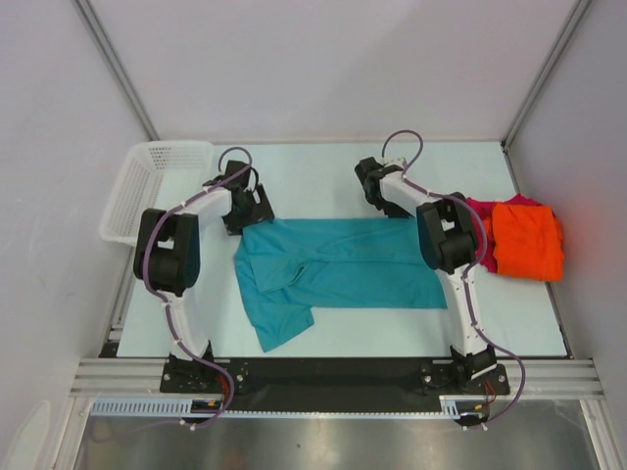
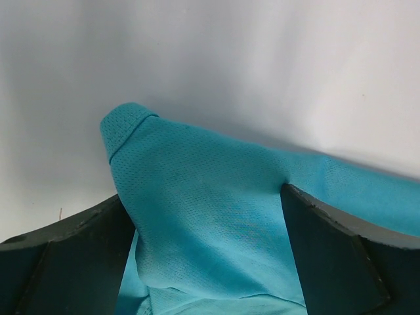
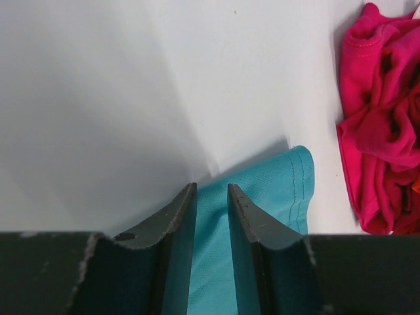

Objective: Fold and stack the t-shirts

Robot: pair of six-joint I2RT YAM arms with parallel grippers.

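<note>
A teal-blue t-shirt (image 1: 333, 264) lies spread across the middle of the table, with one sleeve folded in at its near left. My left gripper (image 1: 247, 208) sits at the shirt's far left corner. In the left wrist view the left gripper (image 2: 203, 193) is open, its jaws wide, and a hump of teal cloth (image 2: 197, 216) rises between them. My right gripper (image 1: 377, 191) is at the shirt's far right corner. In the right wrist view it (image 3: 211, 187) is part open, with the hem edge of the teal cloth (image 3: 275, 190) between its jaws. A folded orange t-shirt (image 1: 529, 240) lies on a crumpled magenta t-shirt (image 1: 482, 211) at the right.
A white mesh basket (image 1: 147, 186) stands at the far left, beside the left arm. The magenta cloth (image 3: 380, 118) lies close to the right of the right gripper. White walls enclose the table on three sides.
</note>
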